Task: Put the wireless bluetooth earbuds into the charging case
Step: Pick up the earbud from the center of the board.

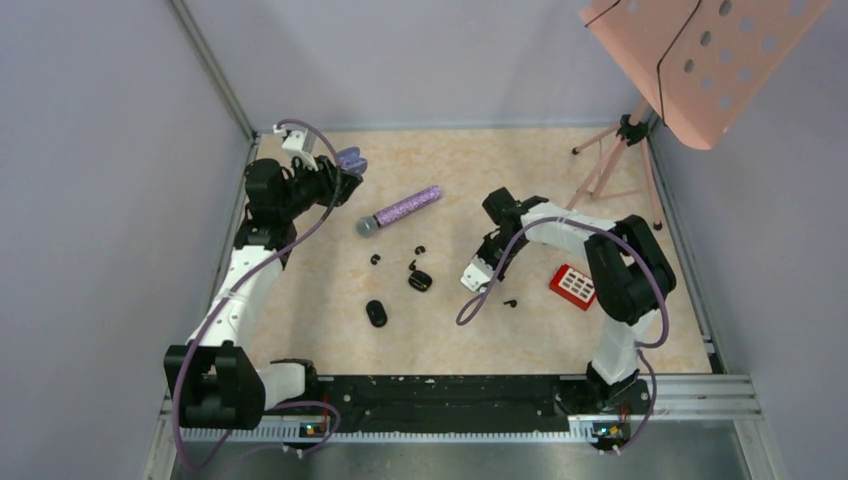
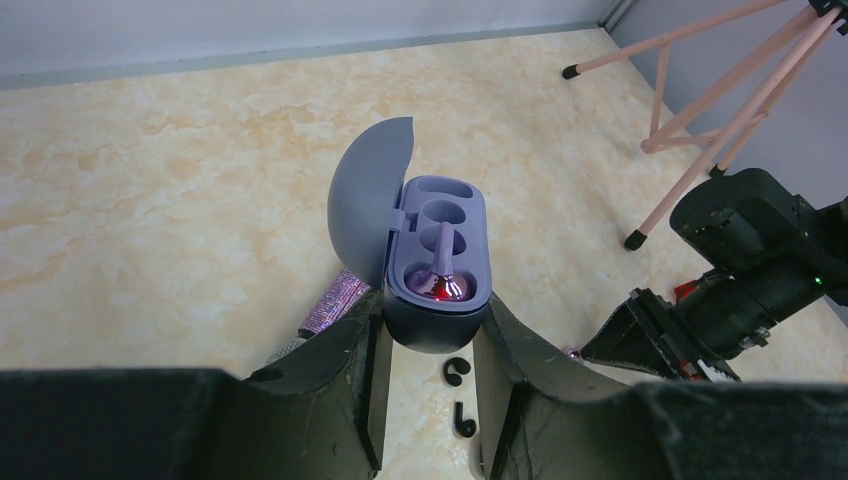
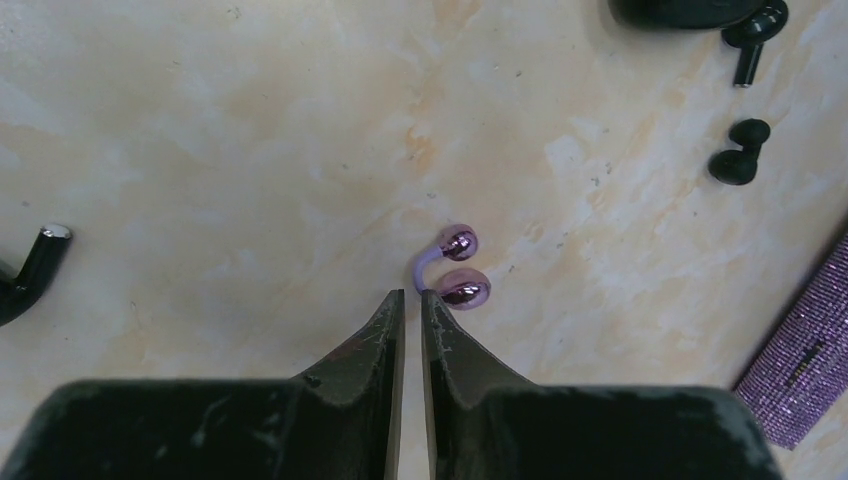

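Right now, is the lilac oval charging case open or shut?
Open. The lilac oval charging case has its lid raised; one glossy pink earbud sits inside, the farther slot empty.

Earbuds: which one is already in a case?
The lilac-pink earbud in the open lilac charging case clamped in the left gripper. The second lilac-pink earbud lies loose by the right gripper, and the glossy black earbuds lie loose too.
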You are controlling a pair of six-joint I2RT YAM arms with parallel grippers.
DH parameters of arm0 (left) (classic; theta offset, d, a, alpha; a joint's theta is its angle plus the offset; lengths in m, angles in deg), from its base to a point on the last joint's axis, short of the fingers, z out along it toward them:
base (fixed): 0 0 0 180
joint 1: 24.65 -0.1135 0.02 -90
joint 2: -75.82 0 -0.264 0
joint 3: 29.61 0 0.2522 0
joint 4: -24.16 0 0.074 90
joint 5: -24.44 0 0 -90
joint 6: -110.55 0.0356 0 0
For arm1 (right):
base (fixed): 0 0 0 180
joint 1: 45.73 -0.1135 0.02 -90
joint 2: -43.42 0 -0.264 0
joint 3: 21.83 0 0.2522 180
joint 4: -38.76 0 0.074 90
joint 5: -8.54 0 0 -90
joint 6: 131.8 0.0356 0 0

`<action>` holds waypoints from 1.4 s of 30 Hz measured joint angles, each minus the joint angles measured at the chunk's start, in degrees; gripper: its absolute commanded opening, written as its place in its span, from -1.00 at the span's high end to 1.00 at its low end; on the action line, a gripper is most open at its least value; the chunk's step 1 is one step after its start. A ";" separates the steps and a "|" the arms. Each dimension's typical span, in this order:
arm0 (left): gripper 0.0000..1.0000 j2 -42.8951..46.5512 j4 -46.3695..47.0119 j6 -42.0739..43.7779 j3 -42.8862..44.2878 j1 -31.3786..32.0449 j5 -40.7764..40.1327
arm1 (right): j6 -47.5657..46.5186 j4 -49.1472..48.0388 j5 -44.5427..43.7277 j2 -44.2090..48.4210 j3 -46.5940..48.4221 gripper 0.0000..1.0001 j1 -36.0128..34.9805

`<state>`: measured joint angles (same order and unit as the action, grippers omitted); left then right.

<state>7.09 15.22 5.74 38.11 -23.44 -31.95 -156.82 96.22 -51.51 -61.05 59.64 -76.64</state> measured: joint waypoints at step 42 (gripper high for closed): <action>1.00 0.00 -0.11 0.00 -0.09 -0.52 -0.24 | -3.93 6.86 -2.23 -4.87 5.79 0.77 -2.78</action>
<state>7.09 15.11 5.74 38.02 -23.96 -32.19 -160.76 103.09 -53.74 -65.92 65.43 -79.42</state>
